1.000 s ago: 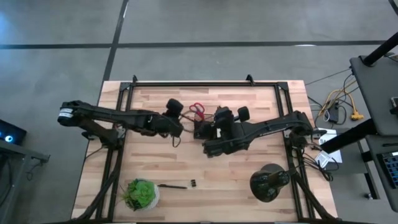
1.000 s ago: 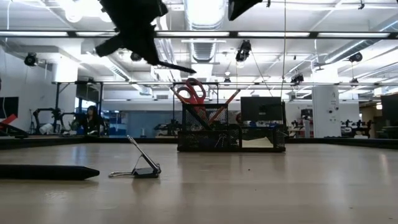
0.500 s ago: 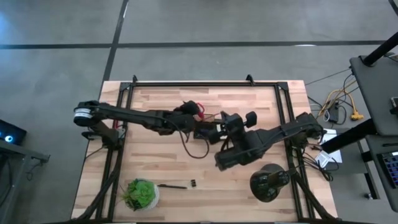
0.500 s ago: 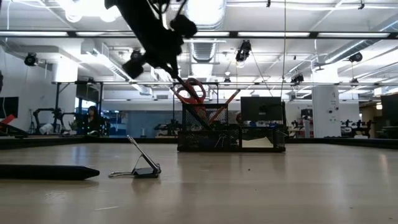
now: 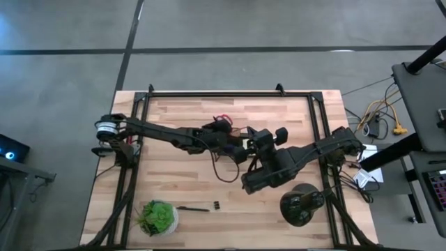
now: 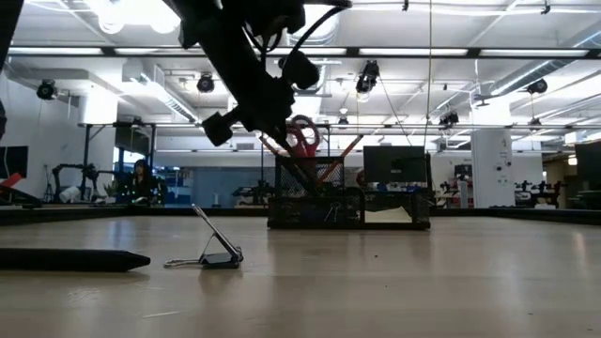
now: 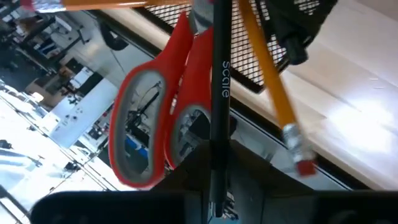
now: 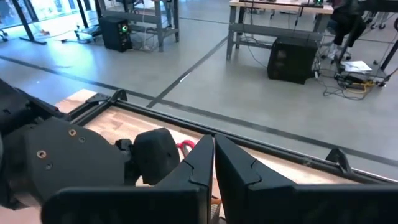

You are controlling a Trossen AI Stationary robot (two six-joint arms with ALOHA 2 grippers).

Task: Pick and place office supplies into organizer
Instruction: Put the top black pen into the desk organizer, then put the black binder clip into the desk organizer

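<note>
Above the organizer (image 6: 349,199), left pincer (image 5: 233,144) clamps a black pen (image 7: 217,93), its length pointing down into the mesh.

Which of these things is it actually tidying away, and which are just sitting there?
Part of the job:
organizer
red scissors
orange pencil
black pen
pen on table
clip

Just lying about:
potted plant
black domed object

The small black wire-mesh organizer (image 6: 349,199) stands mid-table toward the far edge, with the red-handled scissors (image 7: 158,121), a thin orange pencil (image 7: 268,84) and a black pen (image 7: 218,93) standing in it. Near the front edge lie, left to right, a green potted plant (image 5: 159,217), another black pen (image 5: 193,208), tiny black clips (image 5: 217,205) and a round black domed object (image 5: 302,204)
</note>
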